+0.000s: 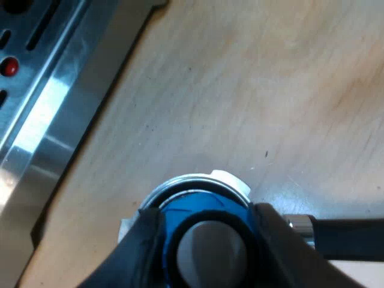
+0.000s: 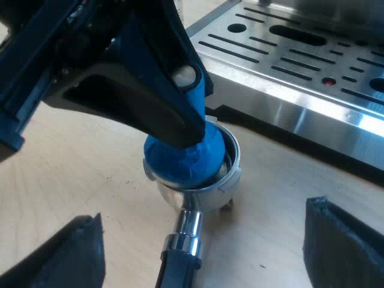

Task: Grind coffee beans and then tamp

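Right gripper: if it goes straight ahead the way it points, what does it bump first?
Probably the metal holder's handle, lying between the right gripper's open fingers; beyond it, the blue tamper sits in the holder. Depth is unclear.

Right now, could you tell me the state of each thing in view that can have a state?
metal holder: loose, resting on the table, not locked into the espresso machine.
blue tamper: seated in the metal holder's basket.
left gripper: fingers shut on the blue tamper.
right gripper: fingers open, holding nothing.
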You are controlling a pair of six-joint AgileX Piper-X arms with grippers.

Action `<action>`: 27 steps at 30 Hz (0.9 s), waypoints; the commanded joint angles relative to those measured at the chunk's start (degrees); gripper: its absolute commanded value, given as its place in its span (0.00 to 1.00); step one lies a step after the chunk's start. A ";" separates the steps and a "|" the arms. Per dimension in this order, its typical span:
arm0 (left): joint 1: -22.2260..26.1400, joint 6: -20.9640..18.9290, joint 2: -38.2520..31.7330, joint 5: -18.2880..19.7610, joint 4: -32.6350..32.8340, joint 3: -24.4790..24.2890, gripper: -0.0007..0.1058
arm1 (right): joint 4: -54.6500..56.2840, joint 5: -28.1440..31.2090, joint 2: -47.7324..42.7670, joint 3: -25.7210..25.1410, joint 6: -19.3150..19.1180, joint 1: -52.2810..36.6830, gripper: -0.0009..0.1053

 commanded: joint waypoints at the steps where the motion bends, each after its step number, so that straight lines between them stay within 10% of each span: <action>1: -0.13 0.37 -0.16 -0.62 -1.62 1.40 0.01 | -0.43 -0.52 -0.18 0.17 -0.51 -0.23 0.66; 27: 3.72 -0.14 4.23 4.24 -2.37 2.43 0.01 | -0.43 -0.52 -0.18 0.17 -0.54 -0.23 0.66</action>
